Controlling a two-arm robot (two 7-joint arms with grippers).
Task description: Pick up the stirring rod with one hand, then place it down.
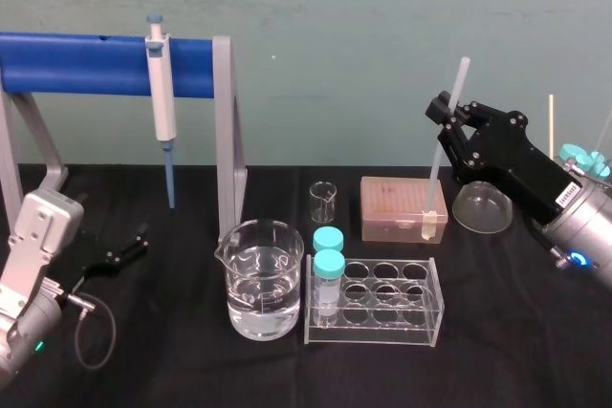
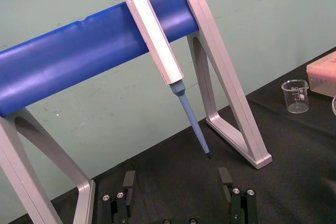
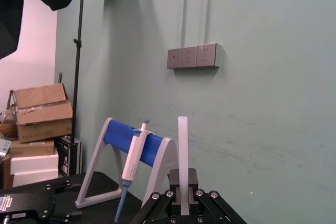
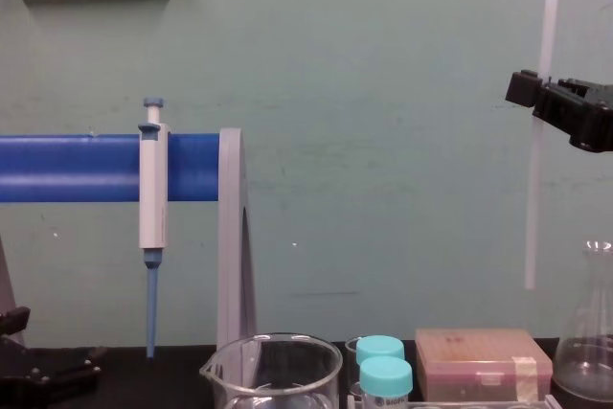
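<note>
The stirring rod (image 1: pixel 463 78) is a thin white translucent stick, held nearly upright in the air over the table's right side. My right gripper (image 1: pixel 446 114) is shut on it a little above its middle. Its lower end hangs above the tip box, clear of the table. In the chest view the stirring rod (image 4: pixel 533 208) runs well above and below the right gripper (image 4: pixel 536 98). In the right wrist view the stirring rod (image 3: pixel 182 150) rises from between the black fingers (image 3: pixel 192 182). My left gripper (image 2: pixel 177 187) is open and rests low at the table's left (image 1: pixel 120 250).
A white-and-blue pipette (image 1: pixel 161 93) hangs on the blue-barred stand (image 1: pixel 86 64). A large beaker of water (image 1: pixel 263 279), a small beaker (image 1: pixel 323 201), a clear tube rack (image 1: pixel 378 303) with two teal-capped tubes, a tip box (image 1: pixel 402 207) and a glass flask (image 1: pixel 481 205) stand mid-table.
</note>
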